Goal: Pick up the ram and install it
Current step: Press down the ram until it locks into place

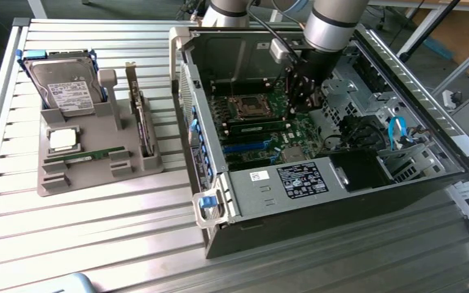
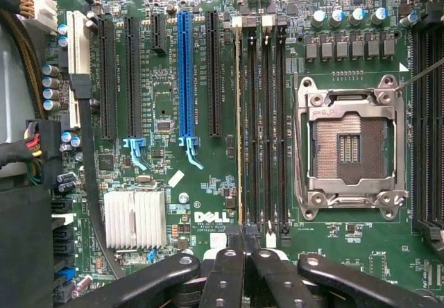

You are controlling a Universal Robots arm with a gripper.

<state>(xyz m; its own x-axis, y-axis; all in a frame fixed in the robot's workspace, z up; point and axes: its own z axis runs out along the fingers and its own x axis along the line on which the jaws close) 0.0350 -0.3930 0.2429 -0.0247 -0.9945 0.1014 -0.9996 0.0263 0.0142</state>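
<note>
The black gripper (image 2: 243,256) has its fingers pressed together. It hangs inside the open grey desktop computer case (image 1: 218,201), low over the green motherboard (image 2: 166,114). I cannot tell whether its tips touch anything.

Just beyond the tips, the long thin green ram stick (image 2: 239,127) stands on edge in the first of the black memory slots (image 2: 267,127). In the exterior view the ram stick (image 1: 255,128) lies just near of the square silver processor socket (image 1: 247,105), and the gripper (image 1: 300,104) is at its end on the exterior view's right.

The risk is uneven seating. Pressure at one end alone could leave the other end raised and its latch unclicked, or flex the board. A small sideways offset could make the tips slide off the narrow edge onto neighbouring slots.

Well apart on the exterior view's left, a grey moulded tray (image 1: 96,177) holds another green stick (image 1: 83,156).
</note>
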